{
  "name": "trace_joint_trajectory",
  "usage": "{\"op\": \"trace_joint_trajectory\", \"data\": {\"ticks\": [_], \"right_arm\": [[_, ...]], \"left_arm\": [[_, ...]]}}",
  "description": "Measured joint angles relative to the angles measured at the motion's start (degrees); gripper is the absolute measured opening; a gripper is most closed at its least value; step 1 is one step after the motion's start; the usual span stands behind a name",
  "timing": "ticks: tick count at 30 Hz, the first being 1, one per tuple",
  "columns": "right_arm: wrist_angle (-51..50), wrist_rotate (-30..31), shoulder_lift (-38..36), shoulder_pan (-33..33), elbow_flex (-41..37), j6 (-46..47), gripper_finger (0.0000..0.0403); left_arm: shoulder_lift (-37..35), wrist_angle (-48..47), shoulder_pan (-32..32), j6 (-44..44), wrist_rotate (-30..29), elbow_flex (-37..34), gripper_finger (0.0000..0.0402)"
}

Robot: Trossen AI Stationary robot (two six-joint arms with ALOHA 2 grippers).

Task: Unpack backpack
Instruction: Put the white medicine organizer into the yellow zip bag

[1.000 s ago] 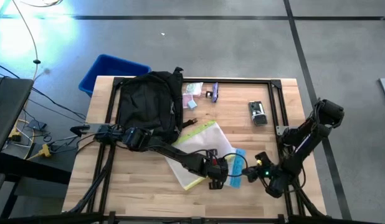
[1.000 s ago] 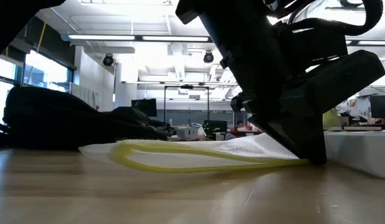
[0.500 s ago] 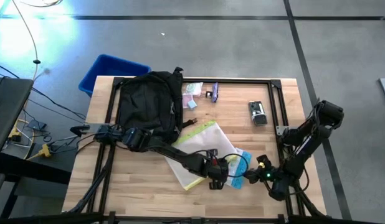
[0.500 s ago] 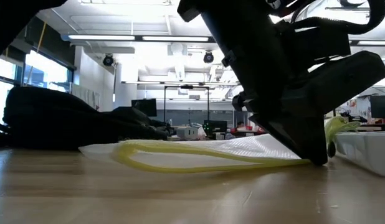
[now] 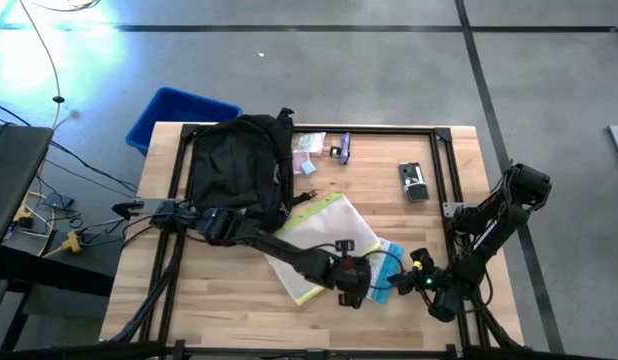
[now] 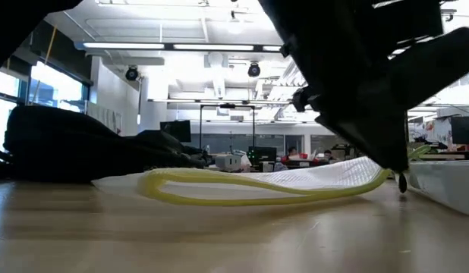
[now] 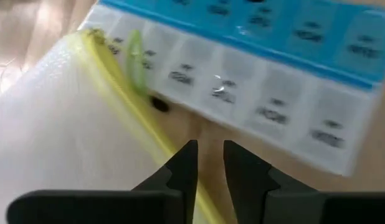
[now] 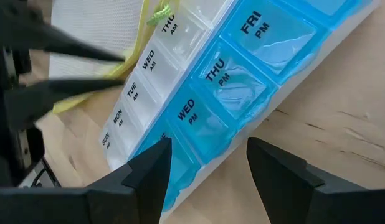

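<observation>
1. Hovering just over the yellow edge of the clear pouch (image 7: 68, 124), the left gripper (image 7: 208, 155) has its fingers drawn close with only a thin gap. The edge runs beneath their tips, and in the low view that end of the pouch curls up off the table (image 5: 219, 300), but it is not held yet.
2. Just past the left fingertips lies the blue and white pill organizer (image 8: 205, 81), touching or nearly touching the pouch's corner. A good lift goes straight up and slowly, so the corner does not drag the organizer along.
3. Across the organizer from the left gripper, the right gripper (image 8: 208, 165) hovers with fingers part open, grasping nothing. It is best kept clear while the pouch is carried.
4. Behind the left gripper, back along its own arm, the pouch's far end reaches toward the backpack (image 5: 239, 160), which lies flat at the table's far left. Whether more remains inside cannot be told.
5. Farthest off, beyond the backpack, the blue bin (image 5: 174, 110) stands off the table's corner.
</observation>
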Motion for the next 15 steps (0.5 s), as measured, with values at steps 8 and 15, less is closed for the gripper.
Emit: {"op": "trace_joint_trajectory", "data": {"ticks": [8,15], "right_arm": [[0.0,0.3,0.0,0.0,0.0,-0.6,0.0199],[0.0,0.3,0.0,0.0,0.0,-1.0,0.0199]], "left_arm": [[-0.5,0.6,-0.3,0.6,-0.8,0.1,0.0024],[-0.5,6.0,-0.9,1.5,2.3,0.2,0.001]]}}
